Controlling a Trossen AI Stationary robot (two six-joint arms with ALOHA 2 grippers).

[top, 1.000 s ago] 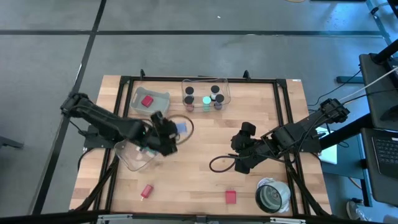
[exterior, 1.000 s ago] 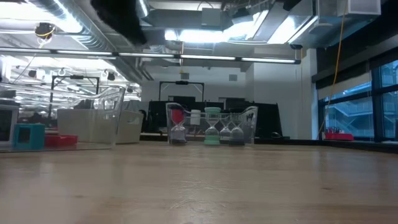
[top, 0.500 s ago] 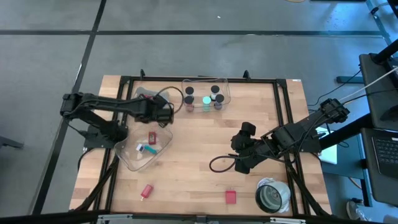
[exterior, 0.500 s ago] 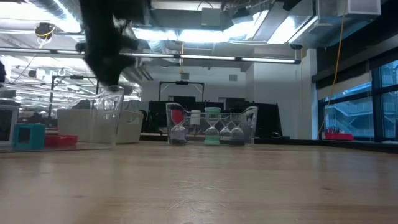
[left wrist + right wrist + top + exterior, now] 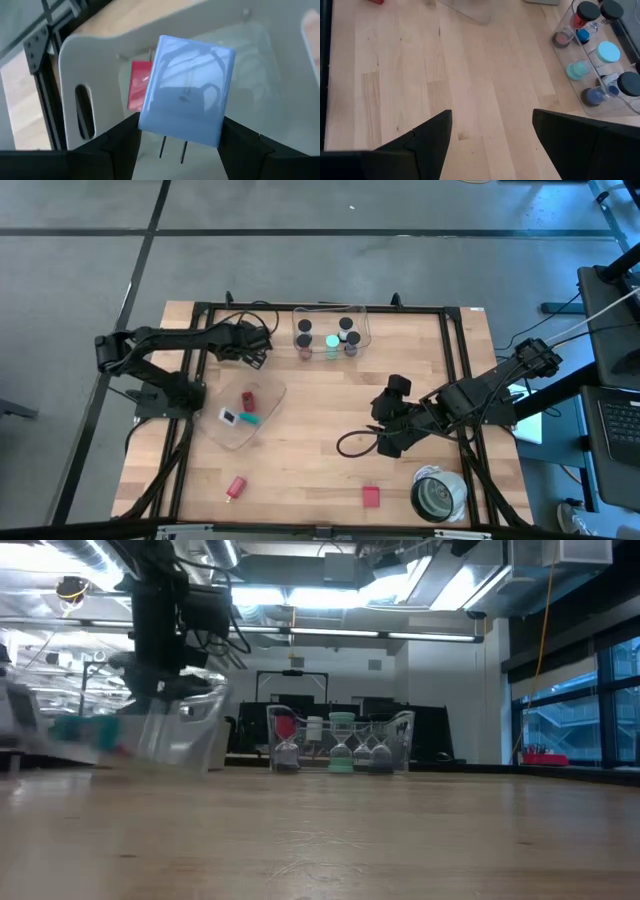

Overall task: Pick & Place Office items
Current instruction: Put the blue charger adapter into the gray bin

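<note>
My left gripper (image 5: 252,343) is shut on a light-blue block (image 5: 187,90) with two metal prongs. It hangs over the far-left light-grey bin (image 5: 250,50), which holds a red piece (image 5: 137,90). A clear bin (image 5: 240,415) nearer the front holds red, white and teal pieces. Two red pieces (image 5: 236,486) (image 5: 371,496) lie on the wood near the front edge. My right gripper (image 5: 385,425) (image 5: 492,135) stands open above the table's middle, nothing between its fingers. My left gripper pinches the blue block between its two fingers, on two opposite sides near the pronged end (image 5: 150,125). The fingers slant down from the table's left. The block is lifted clear above the bin, with its prongs (image 5: 172,147) pointing back toward the wrist.
A clear bin (image 5: 330,330) with black-capped cylinders and a cyan disc stands at the far middle. A black ring (image 5: 355,443) lies by the right gripper. A grey-white roll (image 5: 438,495) sits at the near right. A black frame borders the table.
My left gripper has swung toward the table's far edge with the blue block, sinking and turning, from over the near bin to over the far-left bin. The near bin with its pieces has shifted a little and shows blurred in the low view.
</note>
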